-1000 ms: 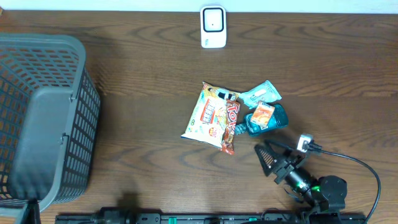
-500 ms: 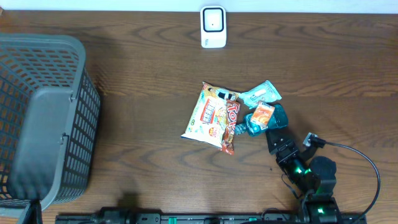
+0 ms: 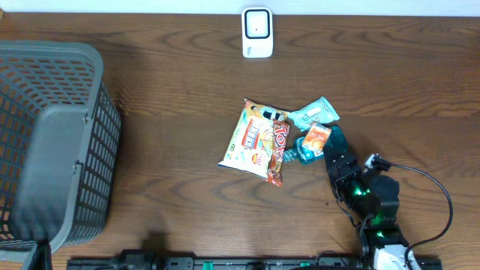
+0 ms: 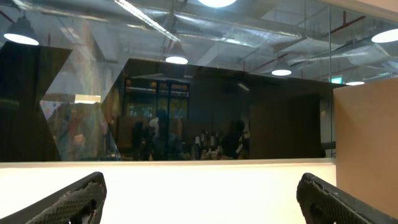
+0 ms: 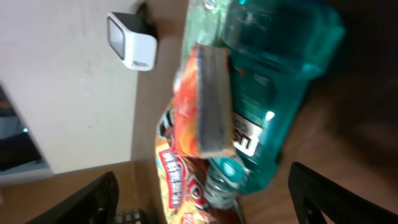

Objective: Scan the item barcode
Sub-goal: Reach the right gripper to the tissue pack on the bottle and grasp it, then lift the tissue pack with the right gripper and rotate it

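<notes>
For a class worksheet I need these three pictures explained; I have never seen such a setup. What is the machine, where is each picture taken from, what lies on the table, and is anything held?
This is a robot with two arms, each ending in a two-finger gripper. One picture looks down on the table; the other two come from cameras on the wrists. On the table lie a grey basket, a white scanner and a pile: a snack bag, a candy bar, a teal packet, and a small orange box on a teal bottle. The right gripper is open, facing the bottle, and holds nothing. The left gripper is open too, facing the room.
</notes>
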